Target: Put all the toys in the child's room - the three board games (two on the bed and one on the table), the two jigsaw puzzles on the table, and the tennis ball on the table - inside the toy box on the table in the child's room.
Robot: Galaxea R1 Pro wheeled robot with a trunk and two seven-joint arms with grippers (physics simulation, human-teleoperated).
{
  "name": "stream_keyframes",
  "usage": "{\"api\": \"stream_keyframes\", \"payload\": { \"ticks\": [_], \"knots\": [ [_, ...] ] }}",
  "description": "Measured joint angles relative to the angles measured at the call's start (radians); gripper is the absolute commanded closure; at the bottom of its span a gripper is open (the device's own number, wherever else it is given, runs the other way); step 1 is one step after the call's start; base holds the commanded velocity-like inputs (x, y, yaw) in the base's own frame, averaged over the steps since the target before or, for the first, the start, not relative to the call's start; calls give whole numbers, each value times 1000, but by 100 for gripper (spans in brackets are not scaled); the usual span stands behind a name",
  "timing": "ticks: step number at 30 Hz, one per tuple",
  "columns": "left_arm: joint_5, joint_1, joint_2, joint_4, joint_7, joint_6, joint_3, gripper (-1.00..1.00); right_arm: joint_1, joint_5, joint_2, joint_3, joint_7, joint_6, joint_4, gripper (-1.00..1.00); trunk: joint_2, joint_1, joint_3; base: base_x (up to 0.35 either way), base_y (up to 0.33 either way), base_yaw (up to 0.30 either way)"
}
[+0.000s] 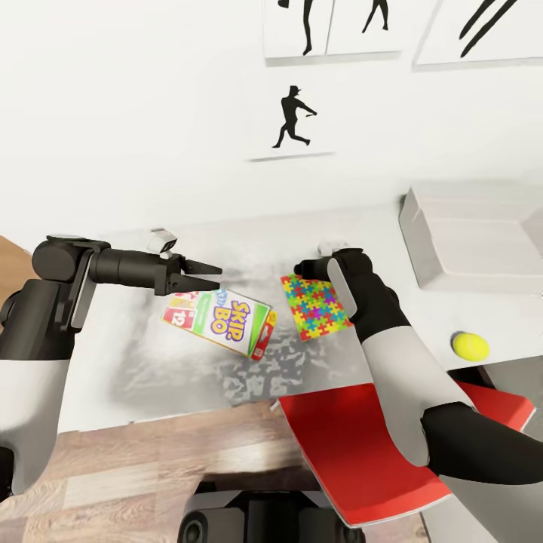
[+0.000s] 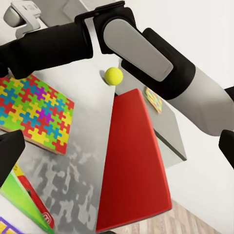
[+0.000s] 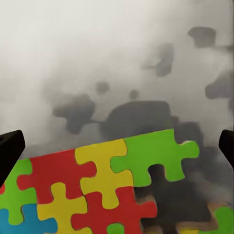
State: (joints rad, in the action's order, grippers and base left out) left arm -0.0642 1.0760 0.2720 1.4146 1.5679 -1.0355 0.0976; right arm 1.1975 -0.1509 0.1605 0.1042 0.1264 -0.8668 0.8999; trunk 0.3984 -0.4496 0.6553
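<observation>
White wall with black baseball-player silhouettes backs the pale table, whose top shows mottled grey shadow. We find the left gripper reaching level across the table, its fingers wide open and empty near the SKIP BO box, which lies on the surface. Our right gripper points down and away from the robot over the near jigsaw puzzle; its fingertips sit wide apart at the edges of the right wrist view, holding nothing, the puzzle lying below. A second puzzle lies further along. The tennis ball rests near a red flat object. The toy box stands at the table's far right; we cannot see its contents.
</observation>
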Motion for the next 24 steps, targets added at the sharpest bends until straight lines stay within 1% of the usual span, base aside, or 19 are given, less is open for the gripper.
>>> {"api": "stream_keyframes", "payload": {
  "ticks": [6, 15, 18, 24],
  "knots": [
    [0, 0, 0, 0, 0, 0, 0, -100, 0, 0, -1, 0, 0, 0, 0, -100, 0, 0, 0, -43, -7, 0],
    [-1, 0, 0, 0, 0, 0, 1, -100, 0, 1, -1, 0, 0, -1, 0, -100, 0, 0, 0, -109, 0, 0],
    [1, 0, 0, 0, 0, 0, 3, -100, 0, 0, -1, 0, 0, -1, 0, -100, 0, 0, 0, -188, 0, 0],
    [1, 0, 0, 0, 0, 0, 2, -100, 0, 1, -1, 0, 0, -1, 0, -100, 0, 0, 0, -85, 7, 0]
  ]
}}
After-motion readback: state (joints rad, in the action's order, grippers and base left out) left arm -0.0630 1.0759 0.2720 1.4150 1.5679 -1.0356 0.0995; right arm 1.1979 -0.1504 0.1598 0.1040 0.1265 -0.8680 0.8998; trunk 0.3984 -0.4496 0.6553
